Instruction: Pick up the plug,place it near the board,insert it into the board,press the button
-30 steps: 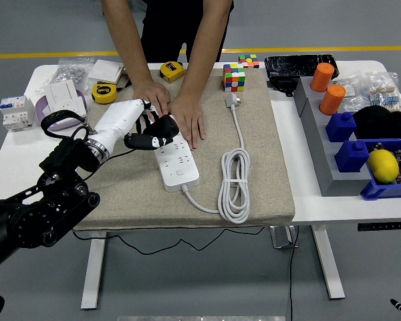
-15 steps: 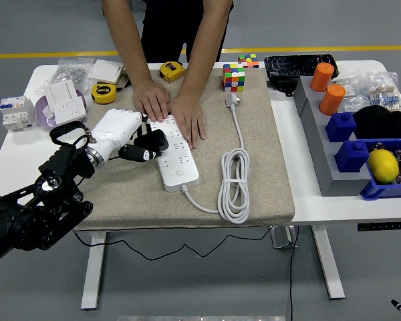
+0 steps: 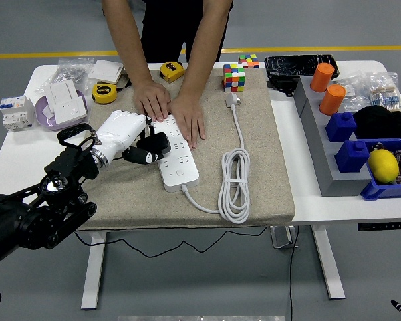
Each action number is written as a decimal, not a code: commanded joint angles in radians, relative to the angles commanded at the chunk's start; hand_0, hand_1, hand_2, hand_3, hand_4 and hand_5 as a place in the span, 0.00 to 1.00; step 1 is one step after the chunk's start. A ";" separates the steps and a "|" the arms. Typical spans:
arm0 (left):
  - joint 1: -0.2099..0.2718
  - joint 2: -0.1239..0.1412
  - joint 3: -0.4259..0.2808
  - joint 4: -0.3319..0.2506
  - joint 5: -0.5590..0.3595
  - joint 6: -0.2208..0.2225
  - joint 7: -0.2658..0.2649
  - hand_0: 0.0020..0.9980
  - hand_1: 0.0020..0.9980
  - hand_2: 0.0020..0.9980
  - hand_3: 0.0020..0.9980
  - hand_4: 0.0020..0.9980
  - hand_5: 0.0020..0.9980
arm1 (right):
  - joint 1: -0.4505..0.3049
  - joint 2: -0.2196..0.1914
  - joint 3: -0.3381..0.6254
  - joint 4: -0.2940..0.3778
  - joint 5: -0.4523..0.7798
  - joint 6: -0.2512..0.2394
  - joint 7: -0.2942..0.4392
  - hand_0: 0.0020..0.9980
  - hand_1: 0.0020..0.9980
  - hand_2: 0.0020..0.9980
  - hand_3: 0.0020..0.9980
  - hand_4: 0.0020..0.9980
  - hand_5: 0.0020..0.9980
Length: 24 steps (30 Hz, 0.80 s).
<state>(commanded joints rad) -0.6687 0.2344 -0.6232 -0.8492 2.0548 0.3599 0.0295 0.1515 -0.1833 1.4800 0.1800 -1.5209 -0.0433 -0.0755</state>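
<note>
A black plug (image 3: pixel 152 146) is clamped in the curled fingers of the robot's left hand (image 3: pixel 123 137), which is white-shelled and comes in on a black arm from the lower left; the plug sits at the left edge of the white power strip (image 3: pixel 176 158), touching or just above it, and which of the two cannot be told. The power strip lies lengthwise on a beige mat (image 3: pixel 267 174) that covers the middle of the white table (image 3: pixel 13 154). A person at the far side presses both hands (image 3: pixel 170 110) flat on the far end of the power strip. Right of the power strip its white cable (image 3: pixel 233 184) lies coiled, ending in a white plug (image 3: pixel 232 100) beyond the coil, near a colour cube (image 3: pixel 234 77) at the mat's far edge. Left of the power strip, off the mat, are white wall sockets (image 3: pixel 65 103) and a circuit breaker (image 3: pixel 15 112); two yellow tape measures lie at the mat's far edge and far left corner. Far right of the power strip stand a grey rack (image 3: pixel 321 144) with orange cylinders (image 3: pixel 332 99), blue blocks (image 3: pixel 341 127) and a yellow lemon (image 3: pixel 383 165). The room's floor (image 3: pixel 47 27) is grey with a yellow line (image 3: pixel 47 55) behind the table.
</note>
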 joint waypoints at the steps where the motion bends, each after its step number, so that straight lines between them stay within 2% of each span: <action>1: -0.001 -0.001 -0.001 0.006 0.001 0.000 -0.001 0.46 0.35 0.38 0.49 0.67 0.00 | 0.000 0.000 0.000 0.000 0.000 0.000 0.000 1.00 0.84 0.74 0.75 1.00 0.84; 10: -0.003 0.000 0.012 0.025 0.003 -0.007 -0.001 0.46 0.36 0.38 0.50 0.67 0.00 | 0.002 0.000 0.007 0.000 -0.002 0.000 -0.001 1.00 0.84 0.74 0.75 1.00 0.84; 16: -0.004 0.010 0.027 0.003 0.003 -0.015 0.001 0.46 0.36 0.38 0.50 0.68 0.00 | 0.004 0.000 0.007 0.000 0.000 -0.001 0.000 1.00 0.84 0.74 0.75 1.00 0.84; 24: -0.009 0.015 0.050 0.016 0.004 -0.025 0.003 0.46 0.37 0.39 0.50 0.68 0.00 | 0.006 -0.001 0.004 0.000 0.005 -0.002 0.002 1.00 0.84 0.74 0.75 1.00 0.84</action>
<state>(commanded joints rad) -0.6779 0.2490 -0.5735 -0.8334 2.0590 0.3346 0.0324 0.1571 -0.1844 1.4841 0.1800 -1.5157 -0.0452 -0.0738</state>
